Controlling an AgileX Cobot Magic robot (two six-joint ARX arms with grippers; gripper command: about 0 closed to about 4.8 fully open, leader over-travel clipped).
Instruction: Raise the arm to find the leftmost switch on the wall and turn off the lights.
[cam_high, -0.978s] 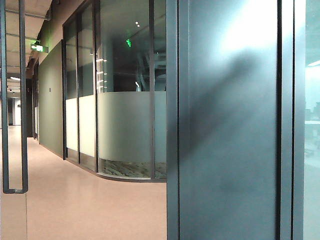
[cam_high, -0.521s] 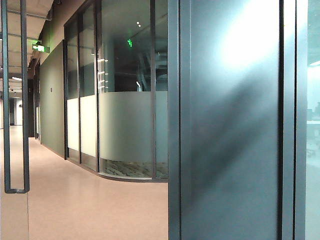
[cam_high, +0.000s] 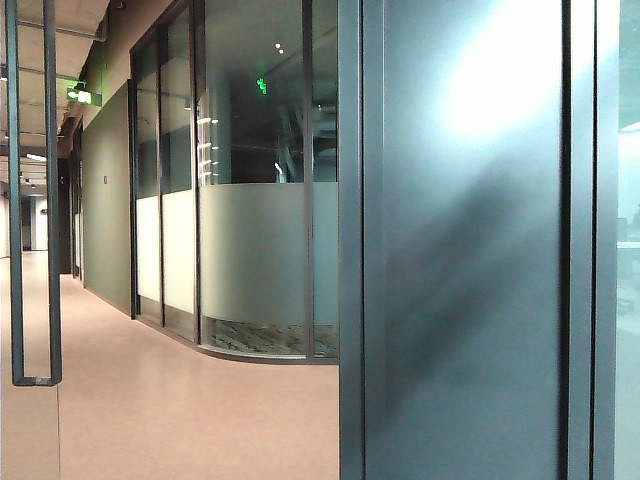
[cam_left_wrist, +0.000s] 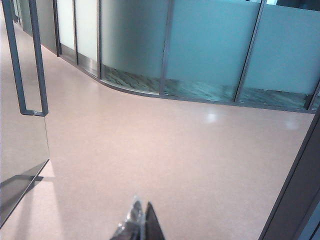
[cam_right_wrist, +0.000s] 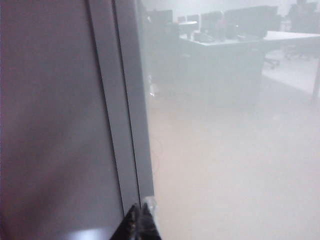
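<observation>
No switch shows in any view; the leftmost switch on the wall is out of view. My left gripper (cam_left_wrist: 141, 207) is shut and empty, its tips together above the pinkish corridor floor (cam_left_wrist: 165, 150). My right gripper (cam_right_wrist: 141, 210) is also shut with nothing in it, right in front of a grey metal frame post (cam_right_wrist: 122, 125) beside frosted glass (cam_right_wrist: 230, 150). Neither gripper appears in the exterior view, which faces a dark grey wall panel (cam_high: 460, 250).
A glass door with a long dark handle (cam_high: 32, 200) stands at the left; the same handle (cam_left_wrist: 31, 65) shows in the left wrist view. A curved frosted glass partition (cam_high: 255, 260) lines the corridor. Desks with monitors (cam_right_wrist: 225, 35) lie behind the glass.
The exterior view has shifted slightly, so the scene slides a little to the right. The diagonal arm shadow on the grey panel has faded and moved lower.
</observation>
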